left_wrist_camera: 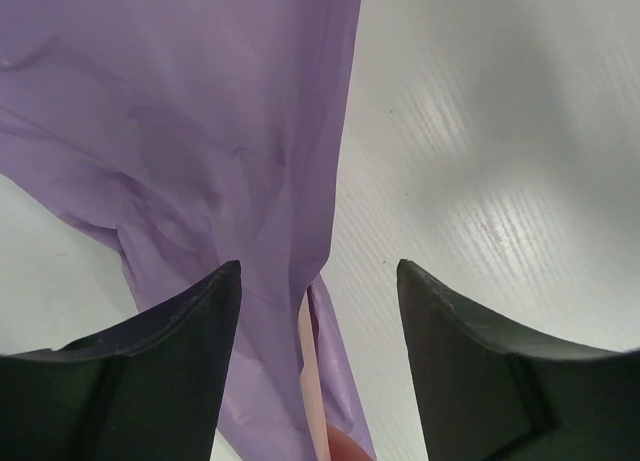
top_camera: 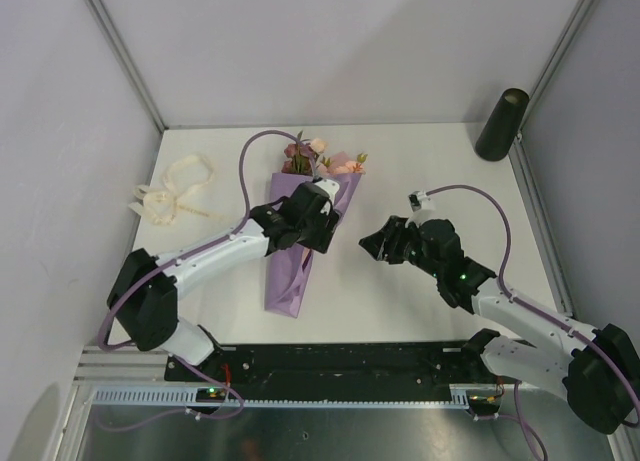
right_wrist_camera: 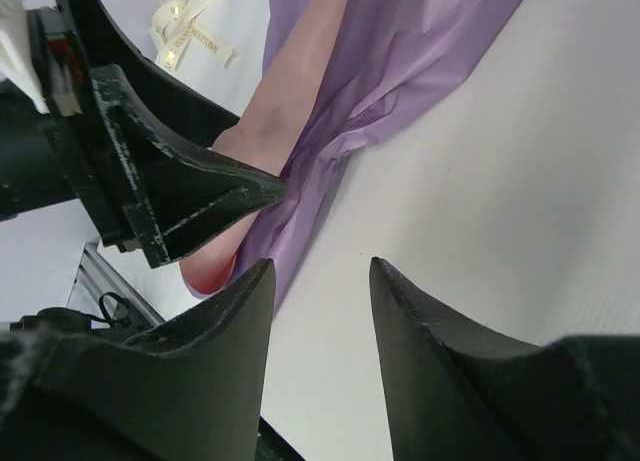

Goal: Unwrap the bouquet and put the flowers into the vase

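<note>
Bouquet: lies flat on the counter, with the cone tip toward the arm bases and the wide end toward the far wall.
Flowers: inside the lilac paper, with pink and peach blooms poking out of the cone's far end.
Left claw: directly over the cone's upper half, jaws spread apart and gripping nothing. The paper's right edge and a strip of pink liner lie between its 2 fingers. Whether the tips touch the paper cannot be told.
Right claw: jaws parted and empty, over bare counter just right of the cone and not touching it.
Vase: upright in the far right corner, well apart from the bouquet and both claws.
Ribbon: cream, lying loose at the counter's left side, apart from the cone.
</note>
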